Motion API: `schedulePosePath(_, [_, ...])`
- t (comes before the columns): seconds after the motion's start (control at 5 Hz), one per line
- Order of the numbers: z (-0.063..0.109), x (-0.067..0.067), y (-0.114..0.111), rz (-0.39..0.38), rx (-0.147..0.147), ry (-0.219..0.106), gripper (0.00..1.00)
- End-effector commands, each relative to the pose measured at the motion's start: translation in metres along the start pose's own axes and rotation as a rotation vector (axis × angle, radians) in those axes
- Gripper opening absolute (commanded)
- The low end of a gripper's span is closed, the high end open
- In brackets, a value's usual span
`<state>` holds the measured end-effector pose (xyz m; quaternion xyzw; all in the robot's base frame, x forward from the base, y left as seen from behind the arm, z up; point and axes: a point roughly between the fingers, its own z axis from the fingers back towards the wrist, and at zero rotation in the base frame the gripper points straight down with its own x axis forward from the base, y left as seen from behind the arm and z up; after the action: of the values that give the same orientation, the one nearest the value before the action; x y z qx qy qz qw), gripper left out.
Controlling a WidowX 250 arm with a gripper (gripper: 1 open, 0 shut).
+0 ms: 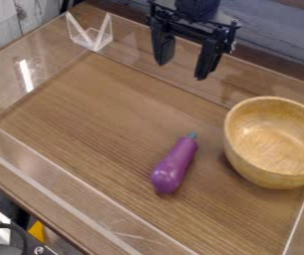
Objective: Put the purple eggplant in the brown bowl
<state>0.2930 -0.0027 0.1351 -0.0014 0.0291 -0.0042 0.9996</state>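
The purple eggplant (175, 165) lies on the wooden tabletop near the middle front, its green stem tip pointing toward the back right. To its right stands the brown bowl (295, 120), round, thick-rimmed and with nothing inside. My black gripper (183, 58) hangs above the back of the table, pointing down, its two fingers spread apart with nothing between them. It is well behind the eggplant and to the upper left of the bowl, touching neither.
Clear acrylic walls (35, 70) border the table on the left, front and back. A clear folded stand (91, 33) sits at the back left corner. The wood surface (101, 120) stretches left of the eggplant.
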Motion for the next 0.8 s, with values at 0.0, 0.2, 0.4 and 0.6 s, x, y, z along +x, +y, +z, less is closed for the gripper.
schedulePosePath(0.0, [-0.004,-0.006,0.002,-0.007,-0.004,0.014,1.0])
schedulePosePath(0.2, [-0.011,-0.029,0.001,-0.016,-0.024,-0.009,1.0])
schedulePosePath(0.4, [-0.021,-0.043,0.007,-0.007,-0.033,-0.037,1.0])
schedulePosePath(0.6, [-0.026,-0.053,0.009,0.004,-0.04,-0.062,1.0])
